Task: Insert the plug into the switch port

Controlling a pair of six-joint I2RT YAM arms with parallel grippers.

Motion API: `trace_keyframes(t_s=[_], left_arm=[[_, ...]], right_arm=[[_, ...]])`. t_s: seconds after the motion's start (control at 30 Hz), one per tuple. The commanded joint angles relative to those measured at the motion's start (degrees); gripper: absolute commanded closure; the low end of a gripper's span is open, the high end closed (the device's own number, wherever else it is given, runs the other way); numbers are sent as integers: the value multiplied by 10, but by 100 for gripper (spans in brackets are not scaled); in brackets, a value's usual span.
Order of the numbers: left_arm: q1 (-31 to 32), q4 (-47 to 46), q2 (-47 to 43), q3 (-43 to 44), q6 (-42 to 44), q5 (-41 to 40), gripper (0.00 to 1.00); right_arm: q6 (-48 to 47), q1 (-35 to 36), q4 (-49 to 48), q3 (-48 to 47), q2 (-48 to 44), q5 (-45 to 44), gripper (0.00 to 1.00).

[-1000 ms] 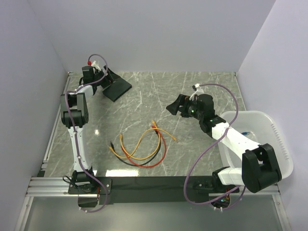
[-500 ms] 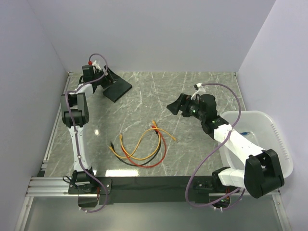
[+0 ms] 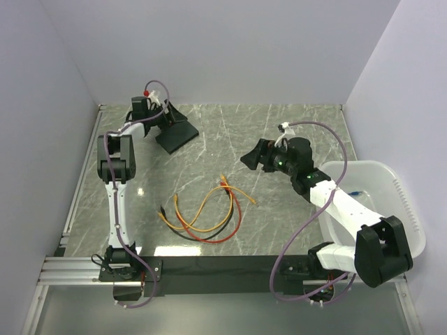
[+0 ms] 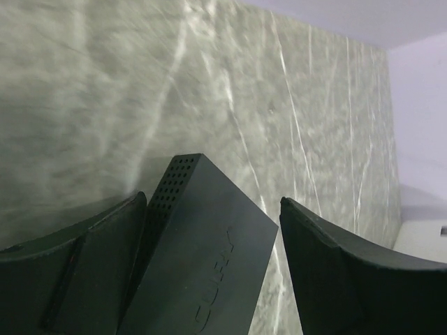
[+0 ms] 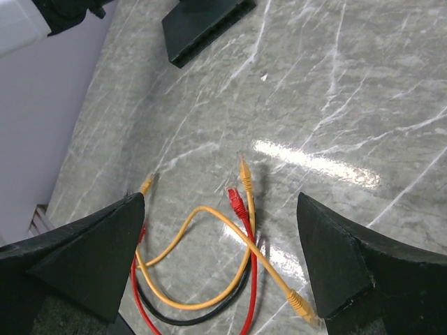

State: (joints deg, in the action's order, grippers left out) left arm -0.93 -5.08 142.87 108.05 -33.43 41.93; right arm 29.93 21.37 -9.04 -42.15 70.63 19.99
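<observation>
The switch [image 3: 176, 132] sits at the far left corner of the grey marble table [image 3: 293, 125], well away from everything else on it. On the right edge of the table stands a white plastic bin [image 3: 412, 202], with the right arm reaching out past it toward the middle.

The left arm stretches to the far corner, and the left gripper [image 4: 213, 204] straddles one short end of the switch. From its wrist camera, the left finger [image 4: 91, 244] lies right against the box's side, perhaps touching it, while the right finger [image 4: 335, 265] stands off with a strip of marble showing between. So the jaws are spread around the box and not clamped on it. I cannot tell whether the box rests flat or is lifted a little. Its end face is dotted with small vent holes, and there is raised lettering on top that is too dark to read.

The right gripper [image 5: 220, 199] hangs above the middle of the table with its jaws spread wide and nothing between them.

Below it lie loose cables [image 3: 206, 213] in a tangle, yellow, red and black. Their plugs [image 5: 244, 169] lie on the marble, none of them held; a red plug [image 5: 236, 200] sits just beside a yellow one.
</observation>
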Motion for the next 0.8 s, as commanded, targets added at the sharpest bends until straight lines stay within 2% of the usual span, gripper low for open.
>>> trace_keyframes(t_s=[0.0,0.13,0.33,0.43,0.57,0.6,0.63,0.67,0.73,0.77], left_arm=[[38,24,-26,-18,40,44,16],[69,41,-13,1,66,77,17],[84,29,-26,-20,70,58,16],[80,17,-58,-30,45,3,15],[67,-11,-144,-67,-1,-67,14],[65,-19,-164,-77,-9,-91,13],[59,-23,-184,-88,-15,-116,7],[56,-18,-231,-116,-32,-153,1],[45,-24,-290,-166,-45,-263,1],[41,-72,-360,-249,-51,-289,1]], right_arm=[[-19,17,-1,-28,-20,8,5],[-40,44,9,-28,-34,-1,5],[-81,115,52,-44,-37,-64,5],[-86,144,71,-61,-24,-91,6],[-84,178,100,-94,-1,-126,11],[-82,185,104,-110,1,-135,11],[-82,196,114,-118,10,-144,11],[-85,215,118,-128,16,-155,12],[-88,248,156,-174,56,-180,17],[-88,260,172,-194,74,-198,19]])
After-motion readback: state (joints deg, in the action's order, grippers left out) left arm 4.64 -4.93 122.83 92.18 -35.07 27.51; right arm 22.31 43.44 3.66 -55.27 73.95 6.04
